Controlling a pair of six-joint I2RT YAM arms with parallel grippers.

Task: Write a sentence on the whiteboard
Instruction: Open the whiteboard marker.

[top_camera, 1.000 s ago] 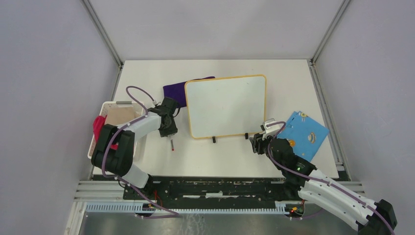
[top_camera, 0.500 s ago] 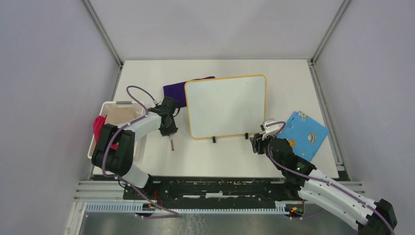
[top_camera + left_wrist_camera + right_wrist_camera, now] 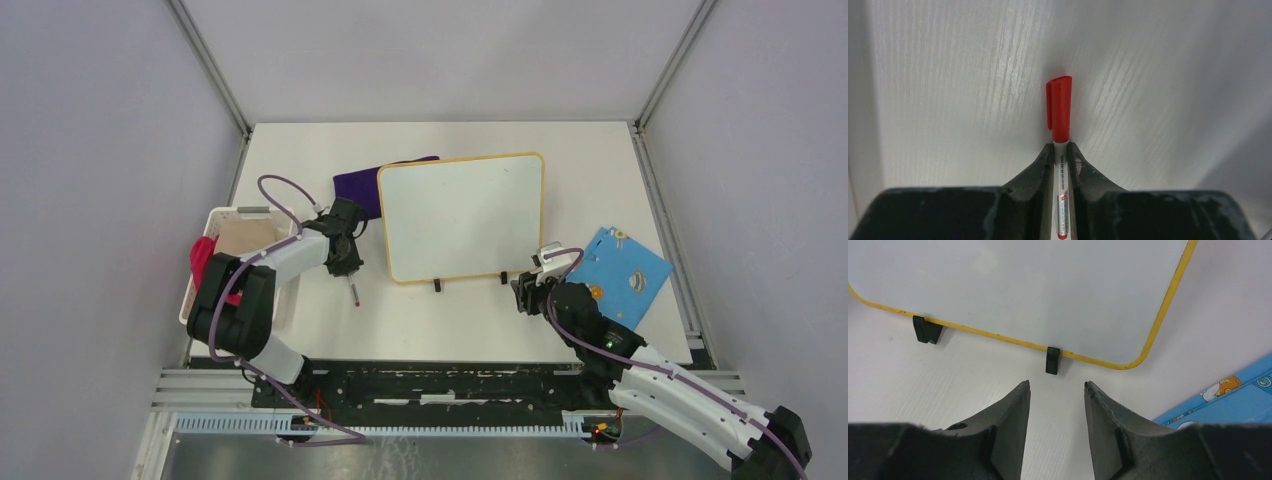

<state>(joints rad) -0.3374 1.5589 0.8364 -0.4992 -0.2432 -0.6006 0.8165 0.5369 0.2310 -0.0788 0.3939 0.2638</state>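
Note:
The whiteboard (image 3: 462, 215) lies flat mid-table, yellow-framed, its face blank white; no sentence is in view. Its near edge and a black foot (image 3: 1052, 360) show in the right wrist view, just ahead of my right gripper (image 3: 1056, 385), which is open and empty over bare table at the board's near right corner (image 3: 525, 290). Left of the board, my left gripper (image 3: 345, 268) points down at the table. Its jaws press both sides of a marker (image 3: 1060, 107) with a white barrel. The red cap sticks out past the fingertips, lying on the table (image 3: 353, 293).
A white basket (image 3: 215, 225) with a red cloth (image 3: 203, 258) stands at the left edge. A purple cloth (image 3: 360, 185) lies by the board's far left corner. A blue patterned cloth (image 3: 625, 275) lies right of my right gripper.
My left jaws have closed in on the marker's barrel, and the marker has shifted slightly on the table. The right arm and the whiteboard have not moved.

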